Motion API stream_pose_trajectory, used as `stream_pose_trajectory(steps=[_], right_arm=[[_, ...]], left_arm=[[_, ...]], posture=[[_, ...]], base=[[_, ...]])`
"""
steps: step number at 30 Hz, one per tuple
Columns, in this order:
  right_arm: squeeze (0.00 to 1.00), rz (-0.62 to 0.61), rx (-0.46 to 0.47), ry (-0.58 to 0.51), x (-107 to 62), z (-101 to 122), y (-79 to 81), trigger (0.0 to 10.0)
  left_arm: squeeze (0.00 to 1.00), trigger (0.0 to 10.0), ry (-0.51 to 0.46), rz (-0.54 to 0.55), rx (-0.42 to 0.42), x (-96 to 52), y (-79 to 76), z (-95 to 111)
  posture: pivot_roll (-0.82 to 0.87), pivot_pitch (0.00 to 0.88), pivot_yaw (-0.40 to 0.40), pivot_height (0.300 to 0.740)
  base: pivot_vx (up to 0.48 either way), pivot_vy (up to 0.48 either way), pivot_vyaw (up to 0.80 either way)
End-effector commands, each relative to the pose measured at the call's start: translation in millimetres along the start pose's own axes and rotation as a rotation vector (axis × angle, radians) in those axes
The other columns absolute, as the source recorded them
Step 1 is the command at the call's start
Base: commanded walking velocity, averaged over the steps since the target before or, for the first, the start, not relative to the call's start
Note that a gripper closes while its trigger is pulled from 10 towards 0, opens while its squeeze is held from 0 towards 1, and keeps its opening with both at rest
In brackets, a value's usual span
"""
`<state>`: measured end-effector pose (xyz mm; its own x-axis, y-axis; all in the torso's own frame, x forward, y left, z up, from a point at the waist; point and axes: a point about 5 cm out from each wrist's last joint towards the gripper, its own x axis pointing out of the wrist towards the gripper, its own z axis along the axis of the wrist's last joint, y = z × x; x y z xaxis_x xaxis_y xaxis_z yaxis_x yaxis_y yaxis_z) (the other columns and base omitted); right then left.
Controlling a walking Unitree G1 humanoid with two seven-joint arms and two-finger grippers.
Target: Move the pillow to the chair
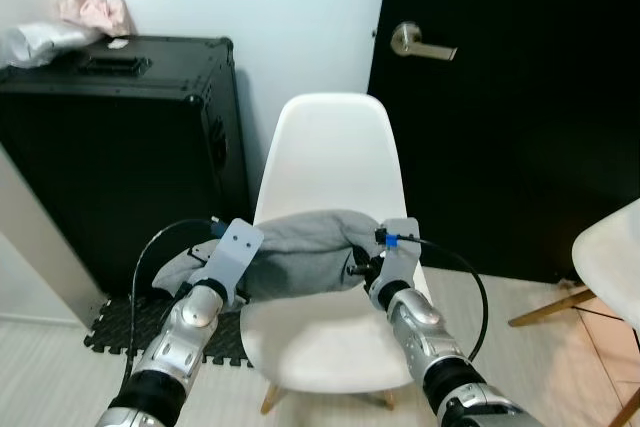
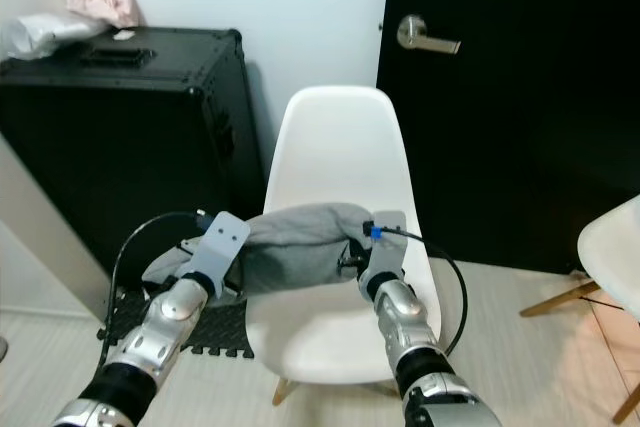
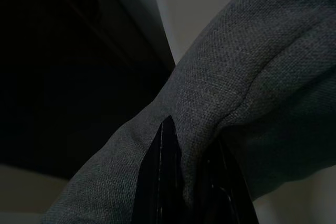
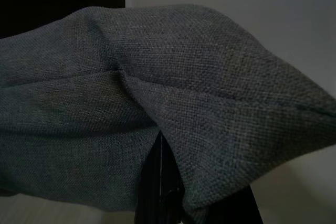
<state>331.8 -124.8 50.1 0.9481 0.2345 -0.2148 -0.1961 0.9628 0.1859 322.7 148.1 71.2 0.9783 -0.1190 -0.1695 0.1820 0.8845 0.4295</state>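
A grey fabric pillow (image 1: 300, 252) hangs stretched between my two grippers, just above the seat of the white chair (image 1: 335, 152). My left gripper (image 1: 222, 272) is shut on the pillow's left end, which sticks out past the chair's edge. My right gripper (image 1: 362, 269) is shut on its right end, over the seat. In the wrist views the black fingers (image 3: 163, 182) pinch into the grey cloth (image 4: 173, 108), with fabric bunched over them.
A large black case (image 1: 120, 157) stands left of the chair, with a pink cloth (image 1: 95, 9) and a plastic bag on top. A black door (image 1: 510, 97) with a lever handle (image 1: 420, 44) is behind right. Another white chair (image 1: 612, 257) is at the right edge. Black floor mat (image 1: 130, 332) lies below left.
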Motion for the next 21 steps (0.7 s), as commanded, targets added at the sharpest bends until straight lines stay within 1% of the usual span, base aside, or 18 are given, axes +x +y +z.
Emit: stream_pose_trajectory(steps=[1,4,10,12,13,14,16,17,18,21], right_arm=[[0.0,-0.03,0.022,0.007,-1.3,-2,-4.5,10.0],[0.0,-0.036,0.011,-0.003,-1.0,0,-5.3,10.0],[0.0,-0.032,0.008,-0.019,0.7,4,-4.7,10.0],[0.0,-0.027,0.015,-0.029,1.3,5,-3.8,10.0],[0.0,-0.016,0.03,-0.052,3.4,11,-1.7,10.0],[0.0,-0.013,0.034,-0.059,4.6,13,-1.0,10.0],[0.0,-0.013,0.034,-0.059,4.6,13,-1.0,10.0],[0.0,-0.005,0.042,-0.072,7.6,20,0.4,10.0],[0.0,-0.005,0.042,-0.072,7.6,20,0.4,10.0],[0.0,0.013,0.04,-0.081,13.4,30,3.7,10.0]], left_arm=[[0.0,10.0,-0.029,0.037,0.01,2.8,8.3,5],[0.0,10.0,-0.032,0.04,0.012,3.7,9.6,5],[0.0,10.0,-0.041,0.045,0.025,6.5,12.7,7],[0.0,10.0,-0.046,0.05,0.041,7.7,15.2,8],[0.0,10.0,-0.056,0.07,0.064,11.8,23.7,13],[0.0,10.0,-0.065,0.077,0.082,13.8,28.1,16],[0.0,10.0,-0.065,0.077,0.082,13.8,28.1,16],[0.0,10.0,-0.084,0.087,0.126,18.2,36.9,23],[0.0,10.0,-0.084,0.087,0.126,18.2,36.9,23],[0.0,10.0,-0.11,0.1,0.205,25.9,52.3,35]], posture=[[0.08,0.043,-0.003,0.62],[0.08,0.043,-0.003,0.61],[0.08,0.043,-0.003,0.61],[0.08,0.044,-0.004,0.61],[0.08,0.046,-0.006,0.61],[0.08,0.048,-0.007,0.61],[0.08,0.048,-0.007,0.61],[0.08,0.058,-0.011,0.605],[0.08,0.058,-0.011,0.605],[0.08,0.072,-0.015,0.585]], base=[[0.0,0.0,0.0],[0.0,0.0,0.0],[0.0,0.0,0.0],[0.0,0.0,0.0],[0.0,0.0,0.0],[0.0,0.0,0.0],[0.0,0.0,0.0],[0.0,0.0,0.0],[0.0,0.0,0.0],[0.0,0.0,0.0]])
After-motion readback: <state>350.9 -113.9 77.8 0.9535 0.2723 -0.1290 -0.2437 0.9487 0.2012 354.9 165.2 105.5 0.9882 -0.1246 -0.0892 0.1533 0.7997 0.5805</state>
